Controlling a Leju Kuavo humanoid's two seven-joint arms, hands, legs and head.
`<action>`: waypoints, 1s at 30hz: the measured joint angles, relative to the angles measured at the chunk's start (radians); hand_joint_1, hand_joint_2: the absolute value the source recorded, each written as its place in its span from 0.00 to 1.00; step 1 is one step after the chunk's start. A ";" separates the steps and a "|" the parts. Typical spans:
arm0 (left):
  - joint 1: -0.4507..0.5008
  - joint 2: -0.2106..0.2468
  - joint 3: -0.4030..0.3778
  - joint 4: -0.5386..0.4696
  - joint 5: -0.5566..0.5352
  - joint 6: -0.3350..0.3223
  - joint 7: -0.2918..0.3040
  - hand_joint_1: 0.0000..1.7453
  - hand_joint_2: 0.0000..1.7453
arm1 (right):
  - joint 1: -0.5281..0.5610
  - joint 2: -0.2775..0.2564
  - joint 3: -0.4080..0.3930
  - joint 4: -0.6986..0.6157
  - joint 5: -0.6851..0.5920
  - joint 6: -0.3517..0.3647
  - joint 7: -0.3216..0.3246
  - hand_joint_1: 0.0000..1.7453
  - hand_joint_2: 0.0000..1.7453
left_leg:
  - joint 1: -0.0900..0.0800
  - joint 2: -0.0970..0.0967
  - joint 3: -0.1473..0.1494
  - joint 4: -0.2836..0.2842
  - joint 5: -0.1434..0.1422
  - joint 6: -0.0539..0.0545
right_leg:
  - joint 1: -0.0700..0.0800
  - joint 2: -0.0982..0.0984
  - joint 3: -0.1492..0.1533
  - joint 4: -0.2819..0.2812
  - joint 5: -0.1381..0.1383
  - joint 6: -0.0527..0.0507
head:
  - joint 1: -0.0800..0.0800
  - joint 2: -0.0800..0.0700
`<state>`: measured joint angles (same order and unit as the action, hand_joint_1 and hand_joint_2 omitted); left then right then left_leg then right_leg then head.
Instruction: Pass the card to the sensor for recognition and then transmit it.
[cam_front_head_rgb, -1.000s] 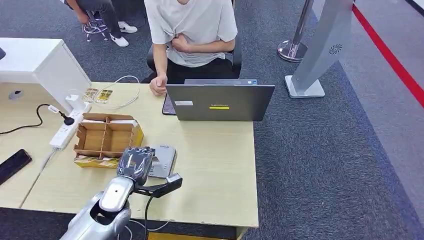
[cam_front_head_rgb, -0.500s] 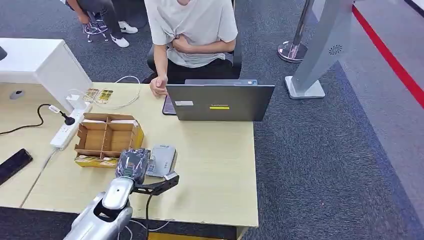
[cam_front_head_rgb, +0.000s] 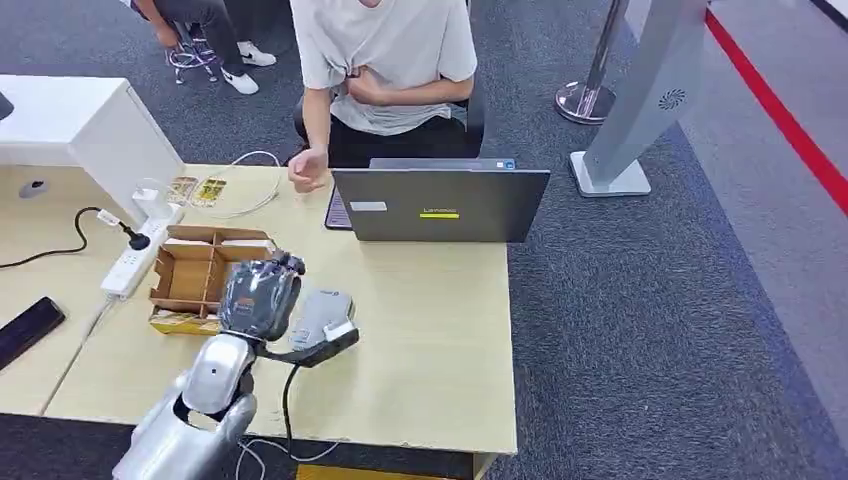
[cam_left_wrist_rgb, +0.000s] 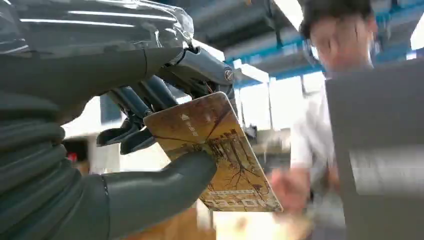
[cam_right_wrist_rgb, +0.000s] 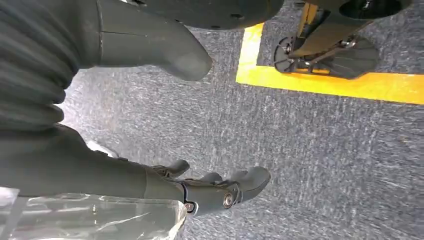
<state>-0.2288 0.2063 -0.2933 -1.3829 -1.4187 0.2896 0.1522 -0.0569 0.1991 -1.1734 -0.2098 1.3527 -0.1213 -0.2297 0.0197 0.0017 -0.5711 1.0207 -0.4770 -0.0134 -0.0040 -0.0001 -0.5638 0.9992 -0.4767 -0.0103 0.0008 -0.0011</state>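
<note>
My left hand (cam_front_head_rgb: 258, 298) is raised above the table edge, just over the grey card sensor (cam_front_head_rgb: 325, 312). In the left wrist view the thumb and fingers pinch a yellow card (cam_left_wrist_rgb: 216, 152) printed with a tree and buildings; the hand (cam_left_wrist_rgb: 150, 125) tilts it toward a person seated behind the laptop. That person's hand (cam_front_head_rgb: 305, 168) is lifted over the table's far side. My right hand (cam_right_wrist_rgb: 210, 187) hangs beside my body over grey carpet, fingers apart and holding nothing.
An open cardboard divider box (cam_front_head_rgb: 205, 270) stands left of the sensor. A grey laptop (cam_front_head_rgb: 440, 203) sits at the table's far edge. A white power strip (cam_front_head_rgb: 128, 265), cables and a dark phone (cam_front_head_rgb: 28, 330) lie at the left. A yellow floor line (cam_right_wrist_rgb: 330, 82) shows below.
My left hand has lifted off the sensor and moved up and slightly left with the card. The person's hand has risen from the table.
</note>
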 joint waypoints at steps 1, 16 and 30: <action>-0.024 0.011 0.016 -0.014 0.000 0.011 -0.010 1.00 1.00 | 0.000 0.000 0.000 0.000 0.000 0.000 -0.001 0.00 1.00 | 0.000 0.000 0.000 0.000 0.000 0.000 | 0.000 0.000 0.000 0.000 0.000 0.000 | 0.000 0.000; -0.334 0.140 0.173 0.075 -0.041 -0.024 -0.006 1.00 1.00 | 0.000 0.000 0.001 0.000 0.012 0.005 0.008 0.00 1.00 | 0.000 0.000 0.000 0.000 0.002 -0.003 | 0.000 0.001 -0.003 0.003 0.001 -0.002 | 0.000 0.000; -0.348 0.144 0.186 0.110 -0.031 -0.032 0.011 0.00 1.00 | 0.000 0.000 0.002 0.000 0.014 0.006 0.011 0.00 1.00 | 0.000 0.001 -0.001 0.000 0.002 -0.003 | 0.000 0.001 -0.003 0.003 0.001 -0.002 | -0.001 0.000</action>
<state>-0.5765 0.3502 -0.1076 -1.2734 -1.4500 0.2575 0.1637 -0.0573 0.1987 -1.1715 -0.2094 1.3669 -0.1156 -0.2186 0.0200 0.0023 -0.5723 1.0207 -0.4748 -0.0168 -0.0038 0.0008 -0.5673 1.0025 -0.4758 -0.0120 -0.0004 -0.0011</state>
